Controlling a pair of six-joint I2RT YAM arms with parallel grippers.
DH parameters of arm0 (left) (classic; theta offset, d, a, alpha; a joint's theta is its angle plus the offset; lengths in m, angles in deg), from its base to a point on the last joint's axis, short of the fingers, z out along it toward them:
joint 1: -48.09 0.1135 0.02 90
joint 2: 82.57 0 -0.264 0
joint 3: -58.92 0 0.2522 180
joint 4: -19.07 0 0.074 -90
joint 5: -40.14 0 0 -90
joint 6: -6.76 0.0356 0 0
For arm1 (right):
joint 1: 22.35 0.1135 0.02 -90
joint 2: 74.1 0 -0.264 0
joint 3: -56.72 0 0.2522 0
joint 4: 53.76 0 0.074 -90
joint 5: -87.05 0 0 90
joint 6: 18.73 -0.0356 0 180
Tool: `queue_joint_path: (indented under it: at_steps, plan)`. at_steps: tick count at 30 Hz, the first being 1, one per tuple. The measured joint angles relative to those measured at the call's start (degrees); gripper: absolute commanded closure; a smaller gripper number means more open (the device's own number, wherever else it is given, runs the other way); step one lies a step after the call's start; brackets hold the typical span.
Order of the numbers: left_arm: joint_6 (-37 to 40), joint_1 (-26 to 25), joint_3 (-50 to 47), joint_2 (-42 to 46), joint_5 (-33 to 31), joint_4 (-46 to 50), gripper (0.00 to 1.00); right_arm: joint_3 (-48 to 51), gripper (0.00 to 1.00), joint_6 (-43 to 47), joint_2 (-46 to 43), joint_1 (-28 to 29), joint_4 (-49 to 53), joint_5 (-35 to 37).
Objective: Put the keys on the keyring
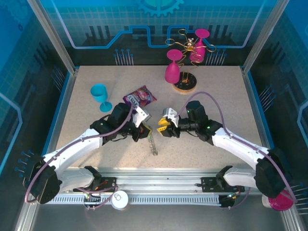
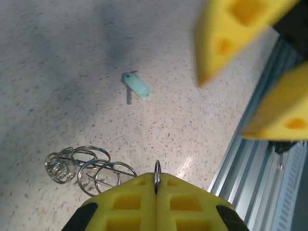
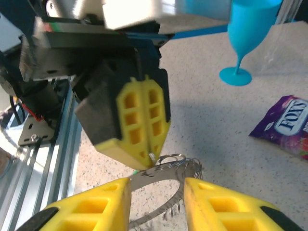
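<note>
My left gripper (image 2: 157, 185) is shut, pinching one small wire loop (image 2: 157, 172) of the keyring between its yellow pads. More of the keyring's loops (image 2: 86, 168) hang to the left of it. In the right wrist view the keyring (image 3: 161, 177) hangs below the left gripper (image 3: 152, 155), and its flat metal band is beyond the fingertips of my open right gripper (image 3: 156, 204). A speck of green (image 3: 137, 169) shows behind the band. A key with a pale grey-green head (image 2: 137, 86) lies flat on the table. From above, the grippers (image 1: 143, 131) (image 1: 162, 126) face each other across a gap.
A purple snack packet (image 1: 139, 97) and a blue goblet (image 1: 99, 94) stand behind the left arm. A glass rack with pink glasses sits on its wooden base (image 1: 185, 87) at the back. The aluminium rail (image 2: 260, 163) runs along the near table edge.
</note>
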State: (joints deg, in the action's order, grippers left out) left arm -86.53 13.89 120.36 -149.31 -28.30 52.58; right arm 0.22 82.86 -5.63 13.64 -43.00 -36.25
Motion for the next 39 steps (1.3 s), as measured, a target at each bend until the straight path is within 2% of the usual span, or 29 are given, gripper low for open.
queue_joint_path:
  at_steps: [3,7,10,13,19,26,29,31,36,37,39]
  plan:
    - [-13.64,-0.48,3.45,-0.22,-4.83,2.97,1.00,0.07,0.69,-1.25,-2.64,2.64,0.02,2.36]
    - [-30.88,-0.48,6.54,-1.36,-8.61,6.64,1.00,2.95,0.70,-3.26,-4.28,9.64,-3.41,6.23]
    - [-41.40,-0.48,6.86,-1.68,-9.88,8.35,1.00,6.27,0.69,-5.66,-2.91,13.90,-7.45,10.62]
    - [-49.57,-0.48,6.91,-1.68,-10.86,9.64,1.00,8.44,0.64,-8.41,0.66,15.04,-11.82,14.53]
    - [-60.17,-0.48,6.91,-1.68,-11.28,11.67,1.00,9.11,0.52,-12.72,7.78,15.08,-19.30,19.61]
    - [-66.51,-0.48,6.93,-1.64,-10.23,12.17,1.00,9.09,0.50,-14.75,13.29,15.08,-26.25,22.23]
    - [-67.71,-0.48,6.93,-1.36,-9.75,12.83,1.00,9.07,0.55,-14.84,14.58,15.08,-27.98,22.56]
    - [-68.43,-0.48,6.91,-1.11,-9.68,13.11,1.00,8.98,0.62,-14.73,15.10,15.08,-28.83,22.56]
    - [-68.85,-0.48,6.93,-0.76,-9.11,13.51,1.00,8.85,0.96,-14.78,15.41,15.06,-30.80,22.05]
    - [-68.83,-0.48,6.93,-0.70,-9.11,13.53,1.00,8.85,1.00,-14.75,15.41,15.06,-31.06,21.90]
    - [-68.81,-0.48,6.93,-0.48,-9.14,13.75,1.00,8.85,1.00,-15.15,15.39,14.86,-31.19,21.38]
